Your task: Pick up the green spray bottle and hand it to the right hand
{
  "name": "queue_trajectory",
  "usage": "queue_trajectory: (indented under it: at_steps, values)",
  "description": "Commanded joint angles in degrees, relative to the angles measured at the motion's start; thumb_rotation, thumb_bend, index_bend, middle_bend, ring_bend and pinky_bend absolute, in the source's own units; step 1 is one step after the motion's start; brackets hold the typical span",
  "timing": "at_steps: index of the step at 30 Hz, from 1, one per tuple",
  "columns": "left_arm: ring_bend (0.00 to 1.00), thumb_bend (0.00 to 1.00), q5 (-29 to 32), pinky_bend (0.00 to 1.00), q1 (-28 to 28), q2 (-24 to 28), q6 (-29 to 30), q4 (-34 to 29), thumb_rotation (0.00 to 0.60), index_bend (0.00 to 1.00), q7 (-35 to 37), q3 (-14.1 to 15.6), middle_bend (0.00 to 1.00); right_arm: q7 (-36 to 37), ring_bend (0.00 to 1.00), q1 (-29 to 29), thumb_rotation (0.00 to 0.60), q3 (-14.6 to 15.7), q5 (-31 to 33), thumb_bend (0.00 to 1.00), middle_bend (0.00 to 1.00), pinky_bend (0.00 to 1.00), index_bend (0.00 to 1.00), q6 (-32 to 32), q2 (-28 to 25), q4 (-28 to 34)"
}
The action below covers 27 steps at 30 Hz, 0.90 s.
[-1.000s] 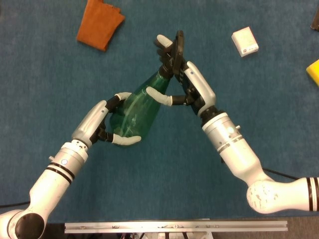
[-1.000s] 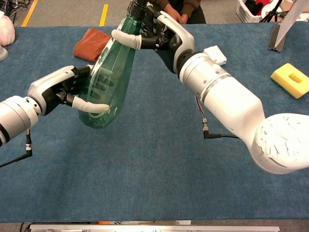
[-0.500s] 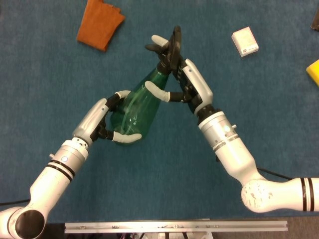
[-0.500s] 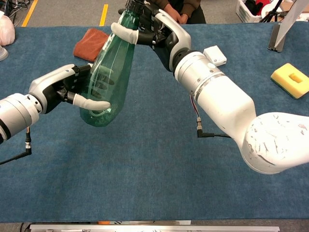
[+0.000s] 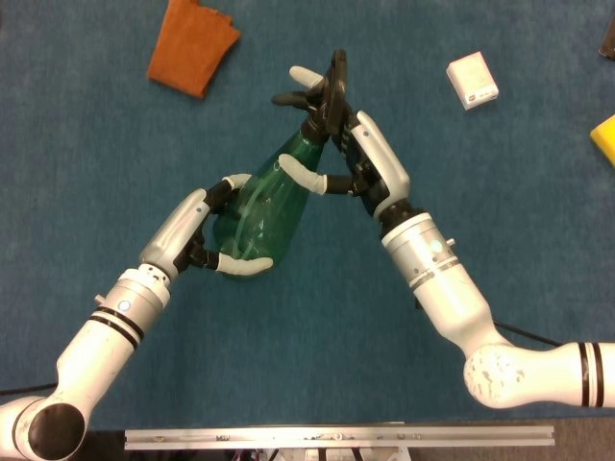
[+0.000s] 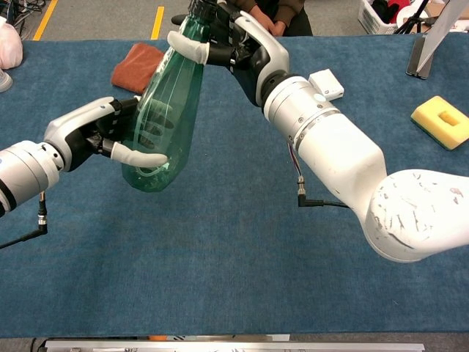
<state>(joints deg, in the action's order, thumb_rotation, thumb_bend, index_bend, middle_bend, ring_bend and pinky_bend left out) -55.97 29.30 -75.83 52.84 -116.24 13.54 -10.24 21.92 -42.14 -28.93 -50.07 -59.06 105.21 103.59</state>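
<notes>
Since a second ago the right arm has drawn slightly toward the centre of the frame and the bottle's neck has tipped a little further up and left; the left arm has barely shifted.

At centre left, the left hand (image 5: pixel 207 240) wraps the broad base of the green spray bottle (image 5: pixel 264 206), thumb curled under and fingers behind, so the bottle hangs off the blue table (image 5: pixel 77 144), tilted with its neck toward the upper middle. The right hand (image 5: pixel 332 134) closes round the neck and black trigger head, one finger across the green shoulder, others reaching past the nozzle. Both hands hold it at once.

Open cloth lies all round the pair: wide bare blue below them down to the metal rail (image 5: pixel 336 437) at the bottom edge, and more to the left. An orange cloth (image 5: pixel 192 43) sits well apart at upper left, a white box (image 5: pixel 472 81) at upper right, and a yellow sponge (image 6: pixel 440 121) near the right edge.

Only the chest view shows the far table edge, with a person (image 6: pixel 267 15) just behind it, and the left fingers through the clear green wall. In the head view the right hand hides most of the trigger head.
</notes>
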Motion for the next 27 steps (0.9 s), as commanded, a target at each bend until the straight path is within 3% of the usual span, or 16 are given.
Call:
queue_trajectory:
  at_steps: [1, 10, 27]
  values:
    - [0.37, 0.22, -0.1, 0.63, 0.1, 0.0, 0.0, 0.1, 0.600, 0.36, 0.2, -0.1, 0.41, 0.0, 0.13, 0.1, 0.600, -0.3, 0.2, 0.63, 0.28, 0.03, 0.51, 0.1, 0.0, 0.1]
    - [0.27, 0.22, -0.8, 0.63, 0.3, 0.3, -0.8, 0.5, 0.600, 0.27, 1.1, -0.3, 0.31, -0.2, 0.19, 0.2, 0.600, -0.7, 0.4, 0.64, 0.31, 0.07, 0.53, 0.1, 0.2, 0.2]
    - [0.27, 0.22, -1.0, 0.63, 0.8, 0.2, -1.3, 1.3, 0.600, 0.26, 2.4, -0.6, 0.30, -0.7, 0.25, 0.3, 0.600, -1.5, 2.0, 0.65, 0.34, 0.11, 0.58, 0.6, 0.2, 0.3]
